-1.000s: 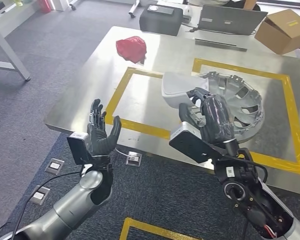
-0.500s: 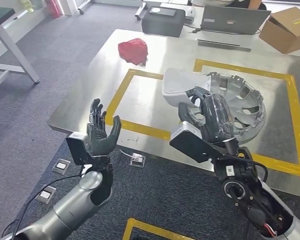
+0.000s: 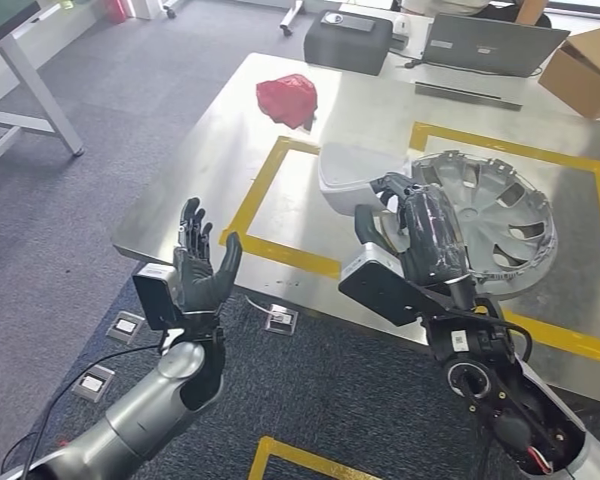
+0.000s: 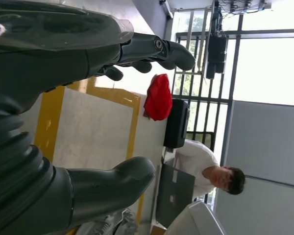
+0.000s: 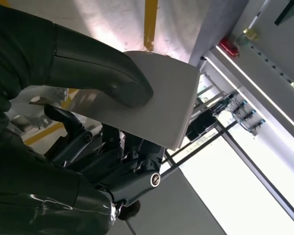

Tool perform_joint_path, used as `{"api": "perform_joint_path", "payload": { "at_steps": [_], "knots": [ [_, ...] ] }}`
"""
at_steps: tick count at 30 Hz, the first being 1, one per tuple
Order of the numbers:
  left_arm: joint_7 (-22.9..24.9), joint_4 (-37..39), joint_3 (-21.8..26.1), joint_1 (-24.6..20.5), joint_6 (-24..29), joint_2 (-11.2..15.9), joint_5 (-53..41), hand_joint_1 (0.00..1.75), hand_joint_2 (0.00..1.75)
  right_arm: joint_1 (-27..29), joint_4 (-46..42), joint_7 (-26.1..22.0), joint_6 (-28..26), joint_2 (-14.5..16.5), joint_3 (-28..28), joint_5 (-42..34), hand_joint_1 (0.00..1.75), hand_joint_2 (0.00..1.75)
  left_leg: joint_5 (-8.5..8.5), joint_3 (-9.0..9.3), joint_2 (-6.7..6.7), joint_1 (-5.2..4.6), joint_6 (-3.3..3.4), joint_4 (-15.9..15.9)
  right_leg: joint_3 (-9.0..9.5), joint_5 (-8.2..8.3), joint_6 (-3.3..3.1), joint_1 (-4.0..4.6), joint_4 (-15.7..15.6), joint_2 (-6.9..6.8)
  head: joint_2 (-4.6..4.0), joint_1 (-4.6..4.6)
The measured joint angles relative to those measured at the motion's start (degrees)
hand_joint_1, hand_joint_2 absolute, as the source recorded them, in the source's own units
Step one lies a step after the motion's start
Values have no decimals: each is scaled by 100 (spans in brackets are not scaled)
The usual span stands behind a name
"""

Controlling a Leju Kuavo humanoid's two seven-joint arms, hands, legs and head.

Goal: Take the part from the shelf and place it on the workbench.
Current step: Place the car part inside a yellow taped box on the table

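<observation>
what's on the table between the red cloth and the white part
Nothing: in the head view, bare steel table crossed by yellow tape separates red cloth and white part.

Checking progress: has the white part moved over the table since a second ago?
Yes. The white part in the right hand has shifted left, off the hubcap; the camera moved too.

White part (image 3: 351, 176) in the black right hand (image 3: 421, 232); black left hand (image 3: 200, 260); silver-grey desk (image 3: 206, 170) with yellow tape outlines (image 3: 259, 178); red cloth (image 3: 287, 100); grey wheel cover (image 3: 501, 215); brown cardboard box (image 3: 584, 68)
</observation>
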Motion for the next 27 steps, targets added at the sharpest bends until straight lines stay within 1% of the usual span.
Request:
{"api": "perform_joint_path", "payload": {
  "at_steps": [1, 3, 7, 8, 10, 12, 13, 14, 15, 16, 17, 18, 19, 20, 21, 22, 23, 24, 25, 26, 27],
  "knots": [
    [0, 0, 0, -8, -8, -1, 4, 0, 175, -26, 16, -11, 7, 10, 0, 0, 175, 175, -2, 0, 0, -5, 12, 1, 5, 7, 12, -3, -11, 0, 0, 1],
    [-4, 0, 0, -27, -11, -1, 16, 0, 175, -77, 57, -29, 20, 34, 1, -8, 175, 175, -6, -1, 1, -14, 32, 4, 13, 17, 58, -10, -30, 0, 0, 1],
    [-52, 0, 0, -51, -12, -1, 85, 0, 175, -167, 148, -68, 61, 87, 13, -72, 175, 175, -11, -3, 2, -19, 45, 12, 22, 24, 187, -19, -51, 0, 0, 1],
    [-59, 0, 0, -57, -12, -1, 114, 0, 175, -198, 175, -72, 75, 102, 23, -86, 175, 175, -11, -3, 2, -19, 46, 13, 22, 24, 207, -21, -52, 0, 0, 1],
    [-63, 0, 0, -76, -11, 0, 179, 0, 175, -270, 240, -62, 108, 133, 46, -103, 175, 175, -12, -4, 2, -20, 47, 13, 22, 22, 227, -21, -54, 0, 0, -1],
    [-70, -2, 0, -103, -11, 5, 235, 0, 175, -351, 310, -41, 143, 176, 63, -112, 175, 175, -18, 19, -1, -36, 111, -29, 54, 33, 287, -33, -118, -7, 0, -4],
    [-79, -5, 0, -113, -13, 5, 251, 0, 175, -387, 342, -33, 156, 197, 67, -115, 175, 175, -1, 71, 3, -24, 147, -108, 63, 32, 316, -38, -139, -7, 0, -3],
    [-90, -9, 0, -126, -17, 5, 260, 0, 175, -430, 376, -28, 165, 215, 71, -116, 175, 175, 21, 142, 7, -10, 188, -204, 40, -7, 343, -44, -84, 0, 0, 3],
    [-102, -12, 0, -141, -25, 3, 269, 0, 175, -470, 415, -24, 169, 227, 77, -115, 175, 175, 51, 218, 13, 12, 202, -302, -48, -99, 346, -41, 108, 14, 0, 12],
    [-111, -13, 0, -154, -39, -3, 278, 0, 175, -501, 457, -23, 168, 234, 84, -115, 175, 175, 64, 277, 17, 30, 205, -361, -222, -241, 346, -49, 453, 28, 0, 23],
    [-119, -12, 0, -167, -52, -7, 289, 0, 175, -524, 505, -20, 167, 239, 96, -115, 175, 175, 57, 309, 15, 32, 207, -380, -444, -408, 353, -56, 884, 40, 0, 31],
    [-127, -11, 0, -173, -62, -14, 303, 0, 175, -532, 553, -16, 164, 241, 107, -115, 175, 175, 42, 326, 10, 34, 196, -378, -665, -530, 364, -67, 1279, 43, 0, 34],
    [-134, -10, 0, -173, -69, -20, 312, 0, 175, -530, 600, -13, 162, 241, 115, -115, 175, 175, 19, 342, 1, 41, 176, -368, -823, -560, 379, -82, 1519, 43, 0, 36],
    [-138, -9, 0, -173, -70, -24, 319, 0, 175, -530, 646, -8, 160, 241, 121, -116, 175, 175, -11, 358, -13, 55, 147, -346, -868, -467, 393, -101, 1517, 42, 0, 36],
    [-140, -9, 0, -174, -70, -26, 322, 0, 175, -531, 682, -6, 158, 243, 125, -116, 175, 175, -51, 376, -28, 76, 110, -310, -792, -263, 413, -125, 1271, 40, 0, 37],
    [-142, -9, 0, -177, -71, -29, 323, 0, 175, -533, 713, -6, 157, 245, 126, -116, 175, 175, -106, 390, -39, 100, 64, -254, -634, -24, 444, -154, 862, 40, 0, 37],
    [-146, -9, 0, -182, -72, -31, 324, 0, 175, -537, 744, -8, 155, 249, 128, -116, 175, 175, -164, 388, -50, 112, 10, -192, -461, 124, 473, -164, 493, 53, 0, 51],
    [-151, -9, -1, -187, -72, -33, 328, 0, 175, -538, 770, -10, 154, 256, 131, -116, 175, 175, -207, 369, -60, 114, -42, -125, -333, 200, 466, -166, 235, 72, 0, 58],
    [-156, -8, -2, -192, -73, -34, 332, 0, 175, -534, 797, -8, 151, 262, 132, -117, 175, 175, -234, 349, -69, 112, -88, -79, -271, 191, 438, -155, 120, 91, 0, 52],
    [-161, -8, -4, -194, -74, -33, 339, 0, 175, -529, 825, -5, 148, 268, 132, -119, 175, 175, -240, 331, -76, 108, -121, -63, -258, 135, 385, -132, 135, 110, 0, 47],
    [-163, -7, -5, -195, -76, -33, 344, 0, 175, -524, 845, -1, 143, 273, 131, -120, 175, 175, -243, 329, -79, 115, -145, -60, -261, 122, 318, -125, 148, 117, 0, 27]
  ]
}}
